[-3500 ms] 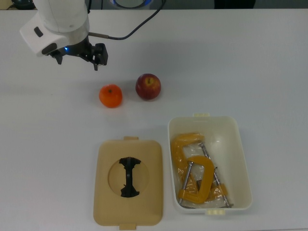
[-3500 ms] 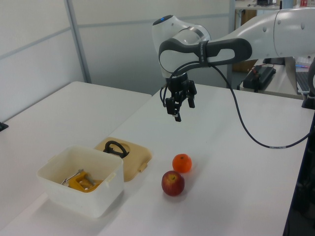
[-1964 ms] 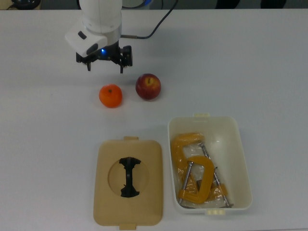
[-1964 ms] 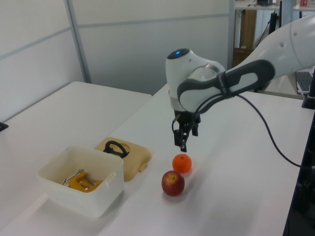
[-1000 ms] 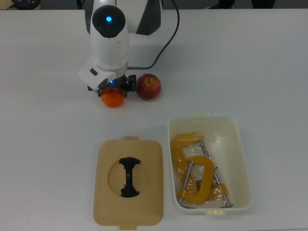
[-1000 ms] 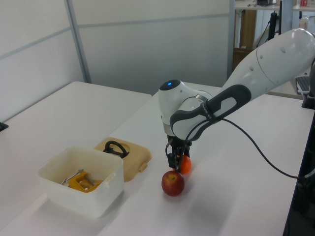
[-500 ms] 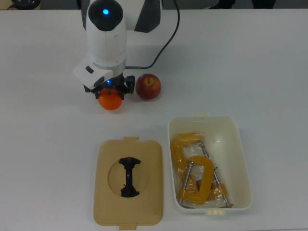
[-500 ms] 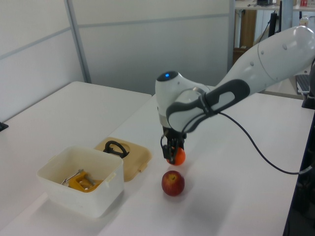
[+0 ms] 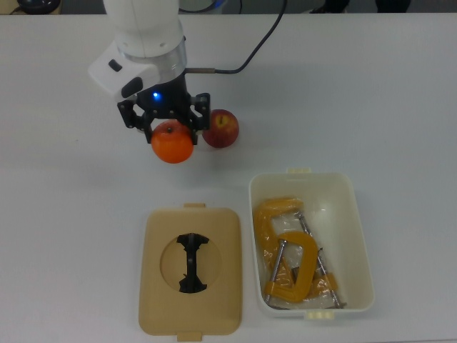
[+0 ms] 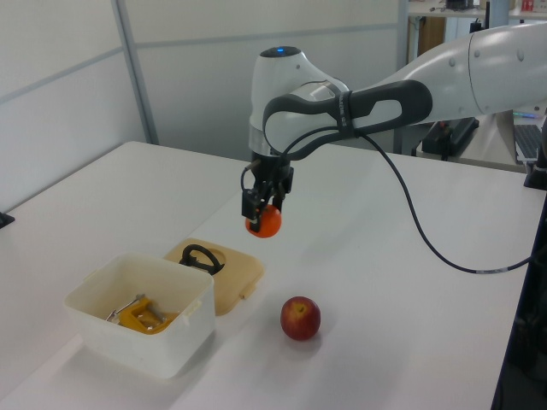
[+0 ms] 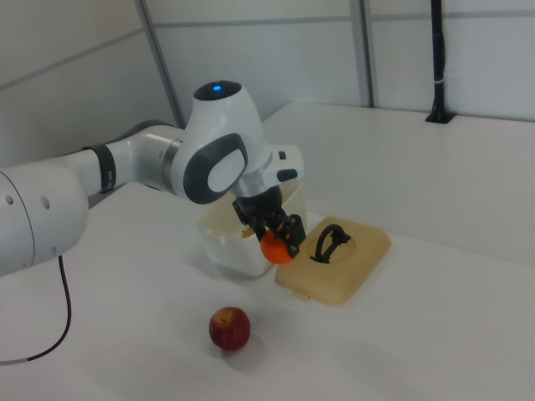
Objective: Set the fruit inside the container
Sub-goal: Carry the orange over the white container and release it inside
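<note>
White table point(image 10: 410, 282): broad, matte, evenly lit, meeting a second white surface at a corner seam in the left view. Walls: pale grey panels point(image 10: 214, 77) divided by metal strips, with a black post point(image 11: 436, 58) on a round base at the table's far edge in the right view. Background, left view's right: a desk point(image 10: 479, 141) with dark equipment.

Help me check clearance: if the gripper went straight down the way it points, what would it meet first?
Probably bare table. The gripper holds the orange in the air, just to the side of the apple, away from the box.
</note>
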`<action>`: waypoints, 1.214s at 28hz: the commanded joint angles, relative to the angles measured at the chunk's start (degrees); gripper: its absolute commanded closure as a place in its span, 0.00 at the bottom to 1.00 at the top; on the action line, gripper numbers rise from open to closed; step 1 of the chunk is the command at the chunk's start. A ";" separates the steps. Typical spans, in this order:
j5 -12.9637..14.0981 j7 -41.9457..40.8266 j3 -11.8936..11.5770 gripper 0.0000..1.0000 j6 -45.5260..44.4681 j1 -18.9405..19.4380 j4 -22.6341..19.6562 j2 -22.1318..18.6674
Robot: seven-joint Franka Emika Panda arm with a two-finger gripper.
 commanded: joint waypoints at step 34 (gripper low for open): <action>-5.79 15.35 6.54 0.00 6.66 6.86 0.34 -0.64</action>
